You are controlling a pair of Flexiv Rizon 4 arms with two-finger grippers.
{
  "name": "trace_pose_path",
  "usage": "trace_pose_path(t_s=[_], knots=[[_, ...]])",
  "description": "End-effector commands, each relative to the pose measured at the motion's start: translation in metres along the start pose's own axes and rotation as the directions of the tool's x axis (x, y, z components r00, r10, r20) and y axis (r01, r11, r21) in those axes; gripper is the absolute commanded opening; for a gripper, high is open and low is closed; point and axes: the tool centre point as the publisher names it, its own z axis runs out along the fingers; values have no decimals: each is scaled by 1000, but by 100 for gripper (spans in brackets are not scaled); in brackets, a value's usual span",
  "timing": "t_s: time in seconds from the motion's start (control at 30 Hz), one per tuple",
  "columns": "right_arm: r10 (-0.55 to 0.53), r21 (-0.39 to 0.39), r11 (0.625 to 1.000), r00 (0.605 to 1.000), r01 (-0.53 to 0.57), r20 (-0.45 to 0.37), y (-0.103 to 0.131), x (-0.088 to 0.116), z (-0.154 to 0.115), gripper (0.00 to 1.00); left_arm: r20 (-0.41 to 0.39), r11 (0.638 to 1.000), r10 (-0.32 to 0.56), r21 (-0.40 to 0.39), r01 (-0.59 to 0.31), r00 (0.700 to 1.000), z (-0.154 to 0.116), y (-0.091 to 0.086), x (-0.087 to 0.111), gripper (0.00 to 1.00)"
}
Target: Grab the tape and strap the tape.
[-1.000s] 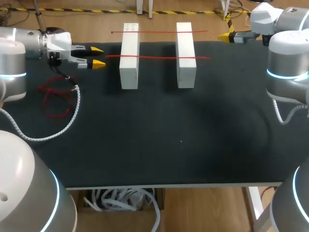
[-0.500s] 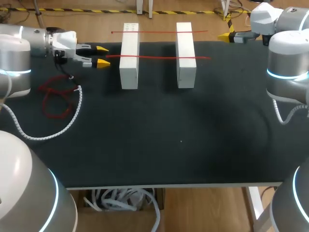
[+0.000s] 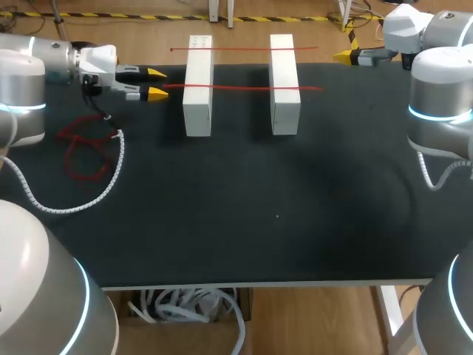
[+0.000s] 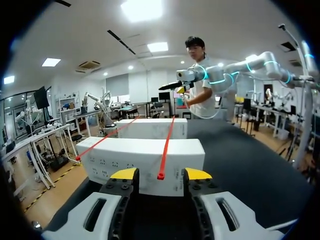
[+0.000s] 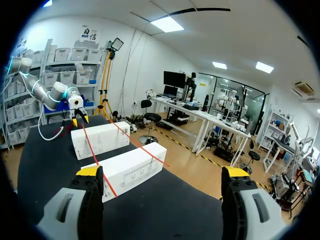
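The left gripper (image 3: 156,83) has advanced to the left end of the near red tape (image 3: 236,87), which sits untouched between its narrowly parted fingers. The grab is not yet made. The next move probably calls for pinching squarely on this thin, flat strip, which lies across two matte white rectangular blocks (image 3: 197,103). The right gripper (image 5: 162,172) is spread wide beyond them.
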Motion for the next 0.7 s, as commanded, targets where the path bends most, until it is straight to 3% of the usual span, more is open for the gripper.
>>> trace_pose_path(t_s=[0.03, 0.23, 0.4, 0.47, 0.6, 0.67, 0.7], knots=[[0, 1, 1000, 1000, 0, 0, 0, 0, 0, 100, 3, 1000, 1, 3, -1, 1000, -1, -1, 1, 41], [0, 1, 1000, 1000, 0, 0, 0, 0, 0, 100, 5, 1000, -5, 12, 5, 1000, 1, -1, -3, 40], [0, 1, 1000, 1000, 0, 0, 0, 0, 0, 100, 3, 1000, 0, 14, 0, 1000, 3, -1, -4, 33], [0, 1, 1000, 1000, 0, 0, 0, 0, 0, 100, 6, 1000, 1, 15, -1, 1000, 3, -2, -5, 25], [0, 1, 1000, 1000, 0, 0, 0, 0, 0, 100, 5, 1000, 1, 12, -1, 1000, 2, -2, -5, 28], [0, 1, 1000, 1000, 0, 0, 0, 0, 0, 100, 1, 1000, 2, 11, -2, 1000, 3, -2, -4, 20], [0, 1, 1000, 1000, 0, 0, 0, 0, 0, 100, -3, 1000, 1, 7, -1, 1000, 4, -2, -4, 21]])
